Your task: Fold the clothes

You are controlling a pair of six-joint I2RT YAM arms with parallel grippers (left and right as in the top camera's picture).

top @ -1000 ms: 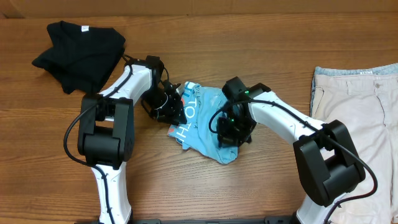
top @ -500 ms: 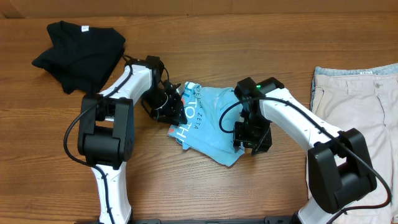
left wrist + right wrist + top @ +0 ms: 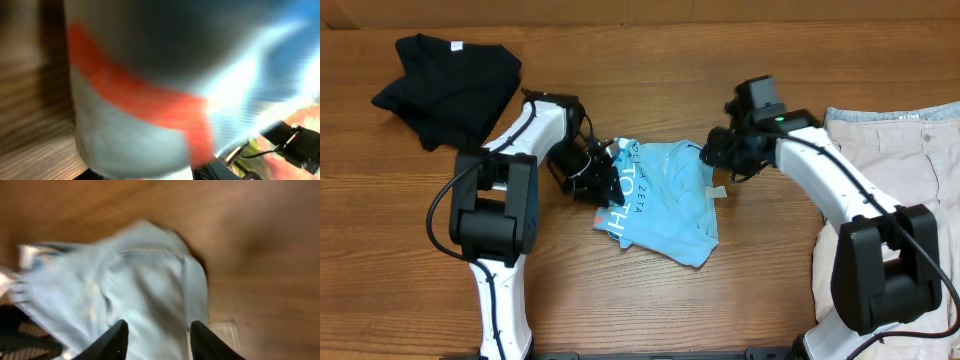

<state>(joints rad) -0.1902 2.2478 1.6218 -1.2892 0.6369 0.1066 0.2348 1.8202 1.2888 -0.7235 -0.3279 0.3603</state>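
The light blue T-shirt (image 3: 665,205) lies crumpled mid-table, its white lettering along the left side. My left gripper (image 3: 592,176) is at the shirt's left edge. In the left wrist view, blurred shirt cloth (image 3: 150,105) with red and pale print fills most of the frame and hides most of the fingers. My right gripper (image 3: 718,152) hovers over the shirt's far right corner. In the right wrist view it (image 3: 159,324) is open above the blue shirt (image 3: 125,280), with nothing between the fingers. A black garment (image 3: 445,85) lies far left and beige shorts (image 3: 895,180) lie at the right.
A small white tag (image 3: 718,190) sticks out at the shirt's right edge, and it also shows in the right wrist view as the white tag (image 3: 223,332). Bare wooden table (image 3: 650,60) shows beyond the shirt and along the front.
The right gripper has opened, lifted off the shirt's near right part and swung up toward the far right. The shirt's right side has spread flatter. The left arm barely moved.
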